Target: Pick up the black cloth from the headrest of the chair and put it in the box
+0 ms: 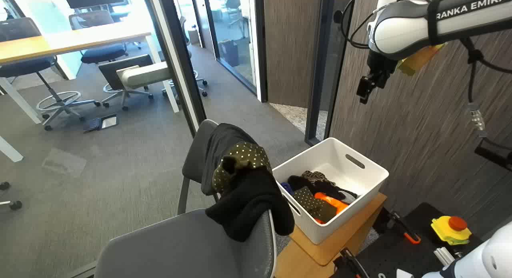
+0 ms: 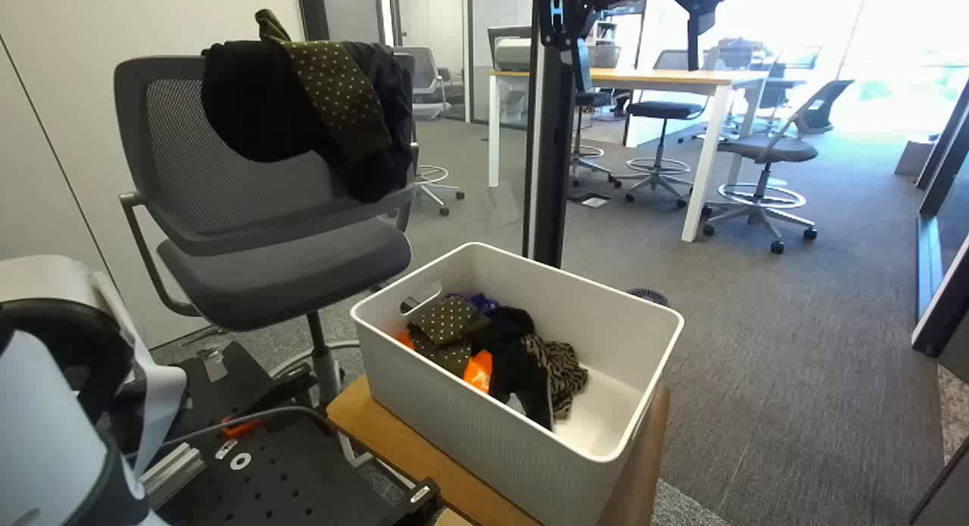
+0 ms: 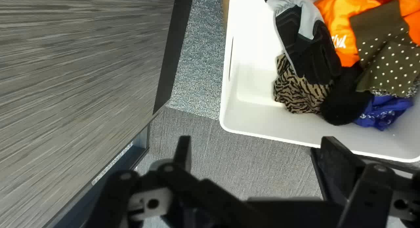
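Carpet (image 3: 242, 170) runs past the rim (image 3: 269, 136) of the box (image 2: 469, 427), glove (image 3: 305, 47) and cloths (image 3: 390, 67) heaped inside; pincer (image 3: 257, 149) high, spread wide; black cloth (image 1: 256, 198) draped on the chair (image 1: 172, 246)!

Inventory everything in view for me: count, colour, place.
white box: one, white, on wooden stand
wooden stand: one, tan, under box
near chair: one, grey, beside box
black cloth: count unclear, black, over chair back
dotted cloth: one, olive, over chair back
glove: one, black and grey, in box
orange cloth: one, orange, in box
striped cloth: one, tan and black, in box
blue cloth: one, blue, in box
dark bundle: one, black, in box
second dotted cloth: one, olive, in box
button: one, yellow and red, on black table
background chairs: several, dark, near tan desk
robot arm: one, white and grey, higher than box
fingers: two, black, apart, higher than box
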`<act>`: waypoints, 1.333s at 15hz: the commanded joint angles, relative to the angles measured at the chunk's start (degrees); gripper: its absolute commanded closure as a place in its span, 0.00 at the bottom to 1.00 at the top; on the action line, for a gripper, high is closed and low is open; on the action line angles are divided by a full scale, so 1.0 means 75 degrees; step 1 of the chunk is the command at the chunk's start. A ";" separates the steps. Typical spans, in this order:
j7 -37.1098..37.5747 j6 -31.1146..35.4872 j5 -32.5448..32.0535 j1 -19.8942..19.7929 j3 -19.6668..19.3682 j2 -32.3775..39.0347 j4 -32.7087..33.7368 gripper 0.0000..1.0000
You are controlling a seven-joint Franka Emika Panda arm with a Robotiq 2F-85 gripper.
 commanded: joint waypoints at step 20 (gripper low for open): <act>0.2494 -0.1442 0.3960 0.0785 0.0479 0.1508 0.0014 0.00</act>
